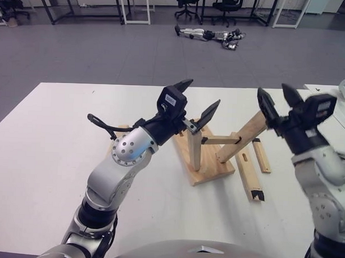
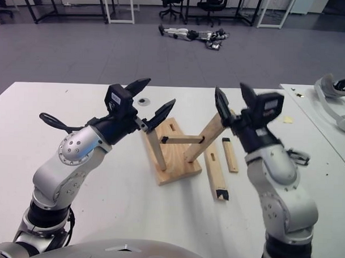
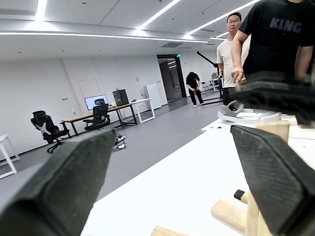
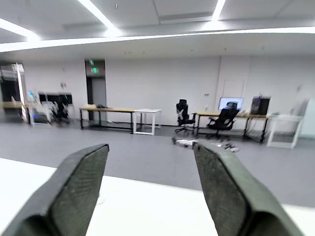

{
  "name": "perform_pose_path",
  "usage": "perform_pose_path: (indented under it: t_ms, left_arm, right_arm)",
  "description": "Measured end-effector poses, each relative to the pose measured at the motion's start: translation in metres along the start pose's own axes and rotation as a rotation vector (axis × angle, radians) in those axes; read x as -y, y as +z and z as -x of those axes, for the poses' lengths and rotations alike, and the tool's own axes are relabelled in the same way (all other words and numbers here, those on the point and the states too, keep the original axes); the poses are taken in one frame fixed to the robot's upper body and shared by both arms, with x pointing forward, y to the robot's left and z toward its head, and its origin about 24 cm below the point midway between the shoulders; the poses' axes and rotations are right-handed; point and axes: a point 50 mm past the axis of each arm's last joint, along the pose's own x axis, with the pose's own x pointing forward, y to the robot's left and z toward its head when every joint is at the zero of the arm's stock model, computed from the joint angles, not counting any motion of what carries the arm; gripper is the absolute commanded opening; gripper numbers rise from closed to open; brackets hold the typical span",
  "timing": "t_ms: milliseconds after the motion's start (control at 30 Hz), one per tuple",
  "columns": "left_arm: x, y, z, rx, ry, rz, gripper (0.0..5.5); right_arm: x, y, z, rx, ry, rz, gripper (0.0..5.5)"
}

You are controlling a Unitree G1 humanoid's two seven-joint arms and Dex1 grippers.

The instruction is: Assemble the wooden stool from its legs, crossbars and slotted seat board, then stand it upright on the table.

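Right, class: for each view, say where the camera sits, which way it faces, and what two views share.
Left eye: on the head, facing forward and down at the table and half-built stool; both arms, left gripper, right gripper.
Right eye: beside it, same scene, same arms.
Left wrist: on the left arm, facing across the table past a leg; left fingers.
Right wrist: on the right arm, facing the room beyond the table; right fingers.
Shared: both wrists show chairs.

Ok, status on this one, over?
Left end effector, right end effector open, raised. Seat board flat, two legs and crossbar fitted. Two loose pieces beside it.
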Motion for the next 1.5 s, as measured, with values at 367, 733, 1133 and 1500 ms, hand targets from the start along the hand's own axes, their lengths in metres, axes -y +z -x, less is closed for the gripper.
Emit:
perform_pose_path:
  t_ms: [367, 733, 1133, 1500]
  left_arm:
    - [0.0, -0.003, 0.0, 0.005, 0.012, 0.0, 4.26]
    - [0.001, -0.006, -0.006, 0.035, 0.028, 0.0, 4.26]
    - [-0.001, -0.009, -0.013, 0.058, 0.076, 0.065, 4.26]
    - [-0.036, 0.04, 0.005, 0.349, 0.244, 0.257, 4.26]
  right_arm:
    - [-0.088, -0.046, 0.013, -0.384, 0.358, 0.113, 3.18]
    - [-0.066, -0.054, 0.016, -0.465, 0.344, 0.235, 3.18]
    - [-0.072, -0.06, 0.008, -0.392, 0.334, 0.321, 3.18]
    - [-0.057, 0.011, -0.031, -0.09, 0.185, 0.097, 3.18]
